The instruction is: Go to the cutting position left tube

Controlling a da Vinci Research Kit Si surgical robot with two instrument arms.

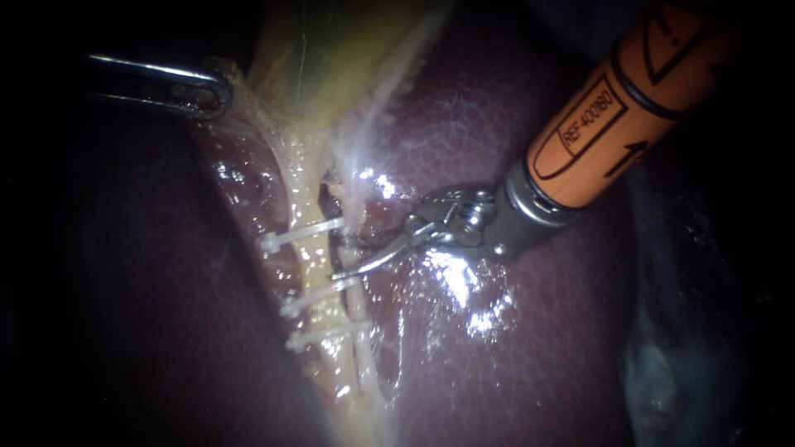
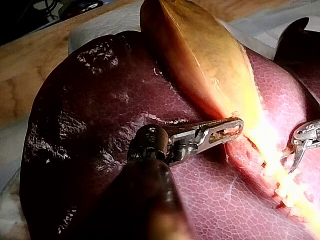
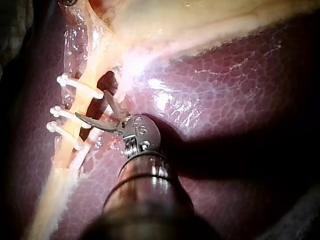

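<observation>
Since the left tube (image 1: 308, 266) is a thin, soft, wet string of yellow tissue, it will prob. bend & slip at a light push, and it could tear if pulled hard. It runs down over the liver (image 1: 513, 356) from the low end of the gallbladder (image 1: 348, 50), w/ three white clips (image 1: 302, 236) across it. The best spot for the blades, I think, is the bare bit btwn the top clip and the middle one, never on a clip.

The right instrument (image 1: 344, 255) is right there. Its pincer is open w/ a plain gap and holds nothing. The long lower blade tip sits just beside the tube, btwn those two clips. The move looks nearly done; a small push forward would prob. put the tube inside the gap.

Up top, the left instrument (image 1: 207, 95) has its pincer closed narrow on the edge of the gallbladder, and the tissue there looks pulled tight.

The right wrist view shows what the endoscope view does not: both blades apart like a V, one by a dark hole beside the tube, one near the middle clip. Can't tell if it touches. The left wrist view shows the whole big gallbladder standing up from the liver, that grip from the side, & the wooden worktop (image 2: 30, 75) behind.
</observation>
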